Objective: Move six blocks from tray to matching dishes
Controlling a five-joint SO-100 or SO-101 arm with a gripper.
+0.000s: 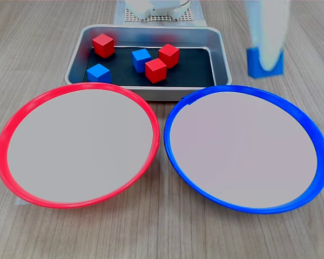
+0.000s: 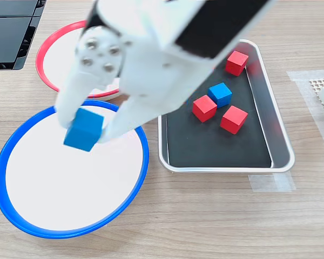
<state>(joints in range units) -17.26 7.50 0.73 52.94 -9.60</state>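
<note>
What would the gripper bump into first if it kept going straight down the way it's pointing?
Probably the blue-rimmed dish. The gripper, shut on a blue block, points downward, and in the second exterior view it appears to hang above that dish's pale centre. Its height is hard to judge.

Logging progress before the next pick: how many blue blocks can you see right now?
3. Two sit in the tray in the first exterior view: one near its front left, one mid-tray. The third is held in the gripper over the blue-rimmed dish.
</note>
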